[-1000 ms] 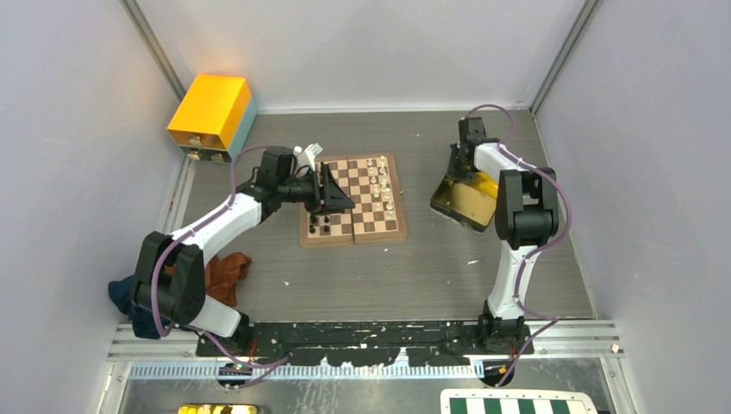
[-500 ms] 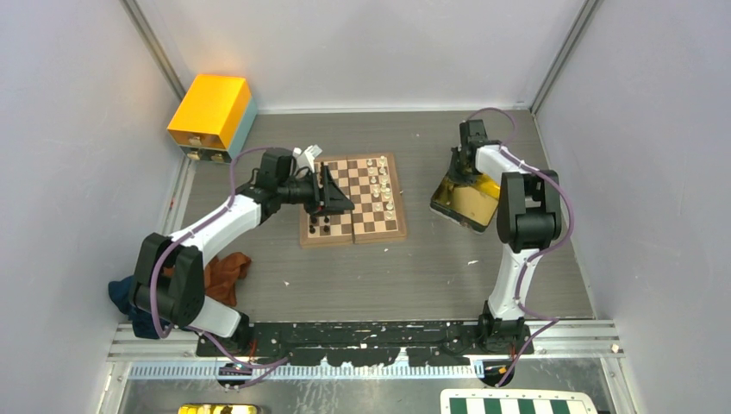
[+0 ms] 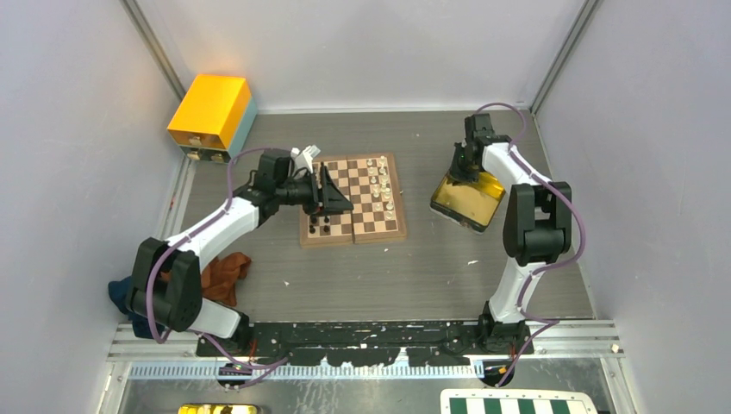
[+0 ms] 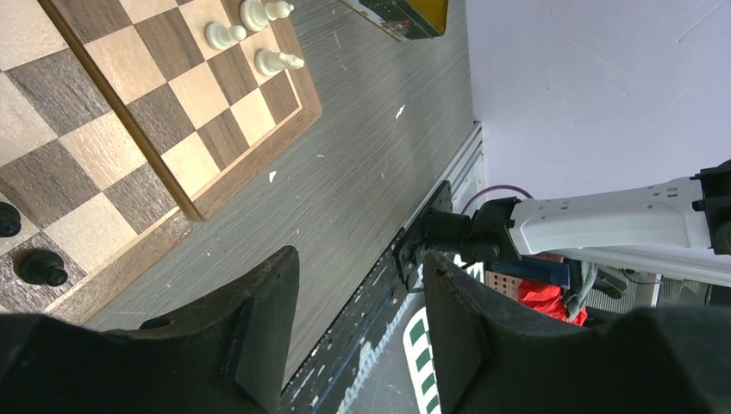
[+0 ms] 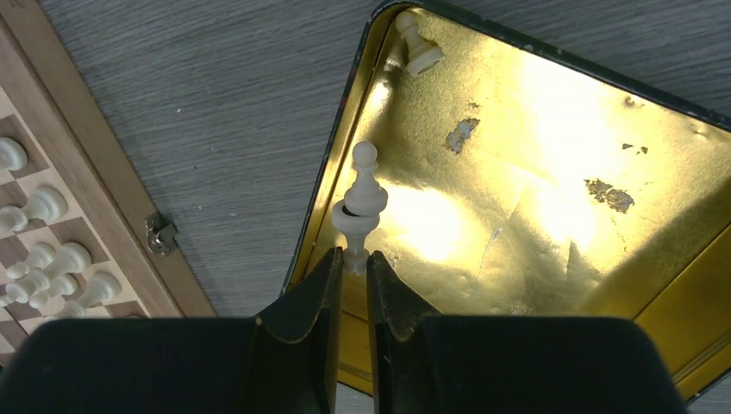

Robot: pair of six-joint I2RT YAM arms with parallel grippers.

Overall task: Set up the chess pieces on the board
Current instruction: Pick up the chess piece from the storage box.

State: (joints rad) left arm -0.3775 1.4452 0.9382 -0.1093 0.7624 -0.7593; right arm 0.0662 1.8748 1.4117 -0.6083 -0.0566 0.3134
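1. Starting at the bottom edge of the top view: green-and-white board (image 3: 515, 403), cut off by the frame. Up and to the left, rumpled cloth (image 3: 226, 269) beside the left arm.
2. Mid-frame, wooden board (image 3: 353, 200) lying flat on the table (image 3: 388, 276). Black pieces (image 3: 321, 226) near its lower left corner, white pieces (image 3: 385, 184) in columns down its right half.
3. Left gripper (image 3: 338, 197) hovering over the board's left half. Fingers (image 4: 274, 285) spread wide in its wrist view, with nothing between them, only table and arm bases behind the gap.
4. Same wrist view: two black pieces at the left edge, three white ones at the top, all on squares.
5. Right of the board and apart from it, gold tray (image 3: 472, 207), turned corner-down.
6. Right gripper (image 3: 462, 166) at the tray's upper left corner. Fingers (image 5: 326, 285) pinching a white pawn (image 5: 363, 203) by its head, base pointing up the frame, just inside the tray's left rim.
7. Pawn (image 5: 420, 47) in the tray's top corner, close to the wall; upright or lying, cannot tell.
8. Farthest, upper left of the top view: yellow box (image 3: 211, 110) against the wall.
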